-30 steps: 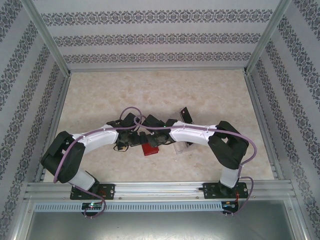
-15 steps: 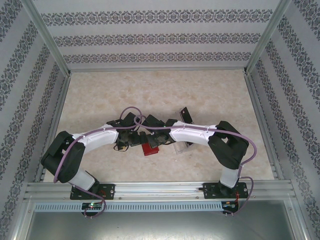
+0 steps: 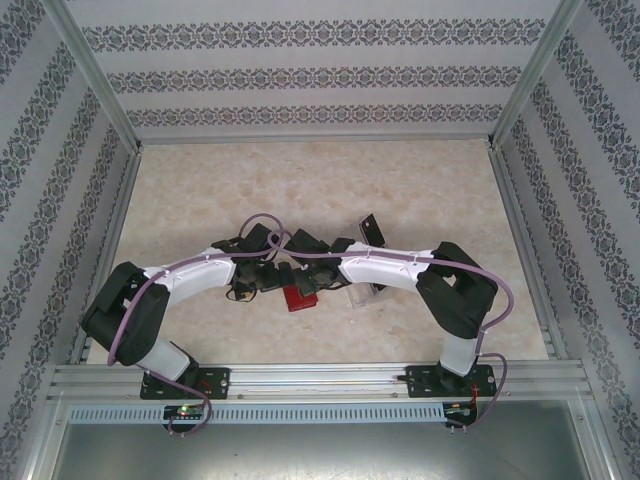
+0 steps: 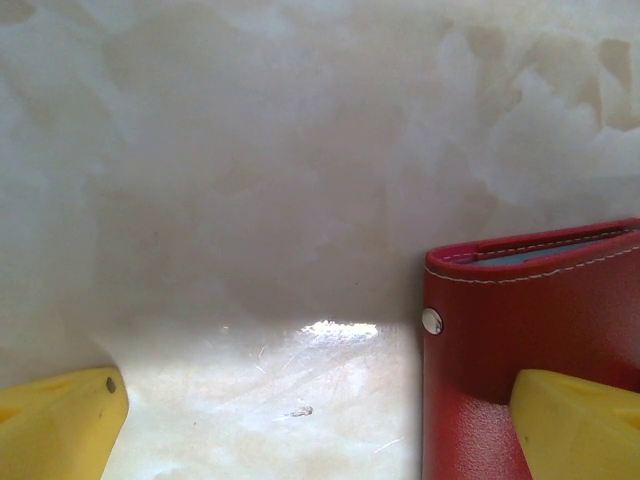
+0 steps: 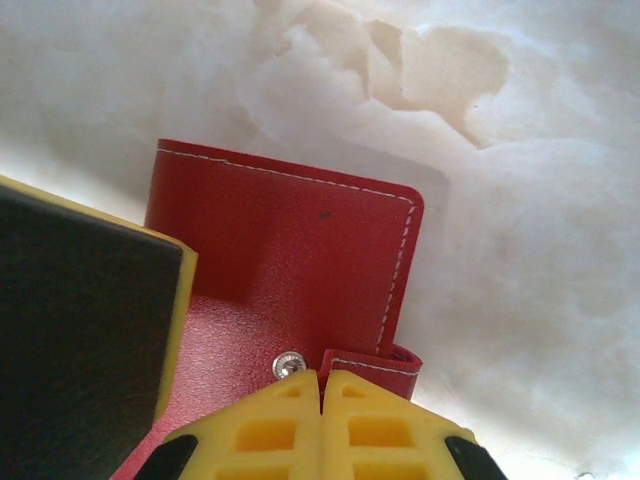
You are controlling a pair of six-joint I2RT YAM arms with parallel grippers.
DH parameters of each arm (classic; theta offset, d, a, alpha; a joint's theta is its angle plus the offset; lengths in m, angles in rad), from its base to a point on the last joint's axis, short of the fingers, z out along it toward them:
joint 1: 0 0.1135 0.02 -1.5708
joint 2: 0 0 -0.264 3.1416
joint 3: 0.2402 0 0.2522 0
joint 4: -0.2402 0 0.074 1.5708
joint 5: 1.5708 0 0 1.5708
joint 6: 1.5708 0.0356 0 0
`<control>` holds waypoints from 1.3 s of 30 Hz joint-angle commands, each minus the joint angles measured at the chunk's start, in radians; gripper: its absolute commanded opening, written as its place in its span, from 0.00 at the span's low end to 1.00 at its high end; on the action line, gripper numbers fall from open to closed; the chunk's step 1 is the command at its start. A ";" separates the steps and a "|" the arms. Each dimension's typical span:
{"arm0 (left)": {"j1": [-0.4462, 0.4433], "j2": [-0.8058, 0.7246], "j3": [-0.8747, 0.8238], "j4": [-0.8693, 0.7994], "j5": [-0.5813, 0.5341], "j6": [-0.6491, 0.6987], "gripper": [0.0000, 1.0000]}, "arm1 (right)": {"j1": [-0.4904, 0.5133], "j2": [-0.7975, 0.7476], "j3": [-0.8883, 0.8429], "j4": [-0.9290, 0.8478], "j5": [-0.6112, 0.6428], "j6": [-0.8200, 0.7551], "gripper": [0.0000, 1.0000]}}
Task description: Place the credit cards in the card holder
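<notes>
Two arms meet mid-table over the card holder (image 3: 297,299), which lies folded and flat on the table (image 3: 300,180). Right gripper (image 5: 321,385) is fully closed, tips together at the snap tab (image 5: 370,362) edge; can't tell if anything is pinched. Left gripper (image 4: 315,400) is spread wide, gripping nothing: one finger (image 4: 575,425) over the holder's stud-side edge, the other over bare table. Far half of the table is open, frame rails (image 3: 109,250) well apart from both arms.

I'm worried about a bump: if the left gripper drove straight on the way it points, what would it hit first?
Probably the card holder: one finger of the open left gripper overlaps its red cover, while the other faces bare table. Depth is unclear.
</notes>
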 commanded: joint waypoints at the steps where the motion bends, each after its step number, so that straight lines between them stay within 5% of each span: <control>1: 0.011 0.032 -0.019 0.072 0.002 0.012 1.00 | 0.014 -0.027 0.002 0.018 -0.039 0.023 0.00; 34: 0.010 0.030 -0.033 0.081 0.007 0.011 1.00 | 0.013 0.090 -0.036 0.055 -0.074 0.046 0.00; 39: 0.011 0.029 -0.034 0.082 0.007 0.012 1.00 | 0.019 0.095 -0.061 0.066 -0.079 0.057 0.11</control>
